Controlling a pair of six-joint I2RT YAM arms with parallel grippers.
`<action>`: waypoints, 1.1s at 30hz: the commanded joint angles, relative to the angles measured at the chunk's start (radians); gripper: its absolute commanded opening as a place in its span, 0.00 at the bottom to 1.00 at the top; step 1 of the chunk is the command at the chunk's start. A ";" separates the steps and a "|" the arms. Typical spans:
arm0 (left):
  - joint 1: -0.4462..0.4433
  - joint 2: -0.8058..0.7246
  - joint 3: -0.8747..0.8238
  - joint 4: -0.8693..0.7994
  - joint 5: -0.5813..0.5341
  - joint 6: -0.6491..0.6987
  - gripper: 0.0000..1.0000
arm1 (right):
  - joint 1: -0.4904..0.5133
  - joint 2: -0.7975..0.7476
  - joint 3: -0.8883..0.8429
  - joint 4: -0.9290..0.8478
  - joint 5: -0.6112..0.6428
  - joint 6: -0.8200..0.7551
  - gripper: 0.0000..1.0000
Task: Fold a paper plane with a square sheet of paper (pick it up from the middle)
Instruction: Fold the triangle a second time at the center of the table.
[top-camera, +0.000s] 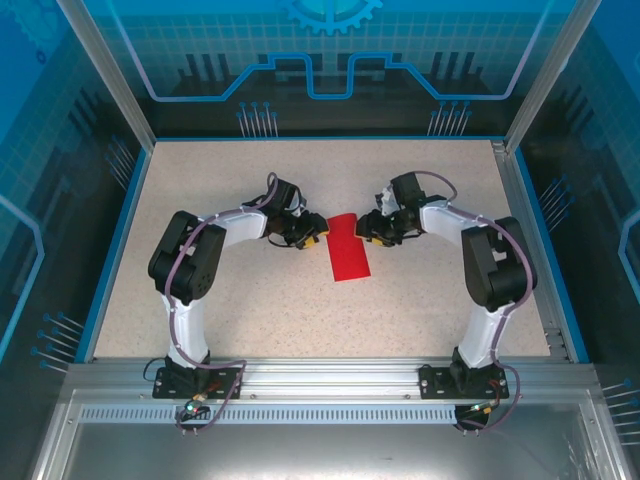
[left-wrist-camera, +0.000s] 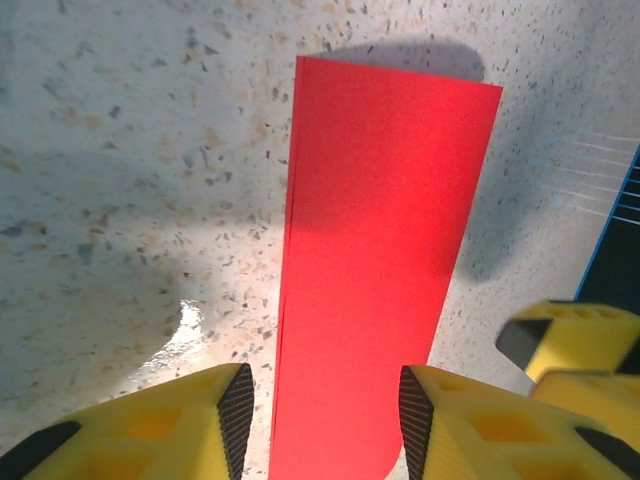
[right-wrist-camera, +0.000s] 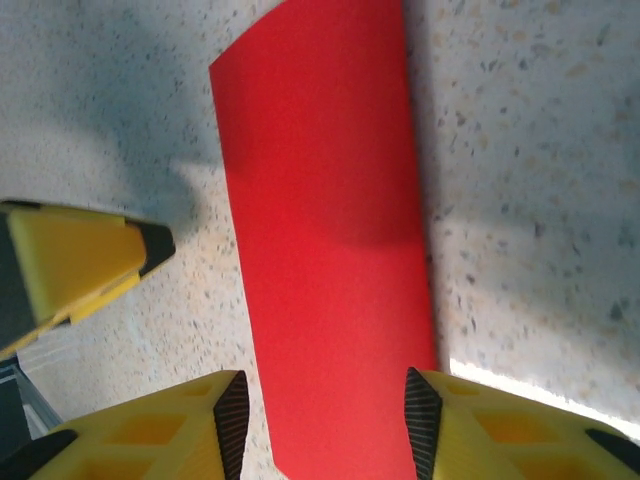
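The square sheet of paper, bright red, lies flat on the speckled table, folded into a long narrow rectangle rather than a paper plane. In the left wrist view two layers show along the left edge of the paper. My left gripper is at the strip's far left side and my right gripper at its far right side, facing each other. The left gripper stands open with the strip's end between its pads. The right gripper is also open astride the paper. Neither grips it.
Each wrist view catches the other gripper's yellow fingertip close by: the right one and the left one. A blue rim and metal frame posts bound the table. Bare tabletop lies between the paper and the arm bases.
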 joint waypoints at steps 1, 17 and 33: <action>-0.002 0.021 0.008 0.016 0.052 -0.023 0.46 | 0.011 0.058 0.055 -0.005 -0.039 0.032 0.46; -0.013 0.042 0.026 -0.024 0.064 0.004 0.47 | 0.009 0.131 -0.013 0.052 -0.036 0.053 0.43; -0.042 0.075 0.079 -0.043 0.065 -0.007 0.51 | -0.041 0.021 -0.191 0.239 -0.100 0.233 0.41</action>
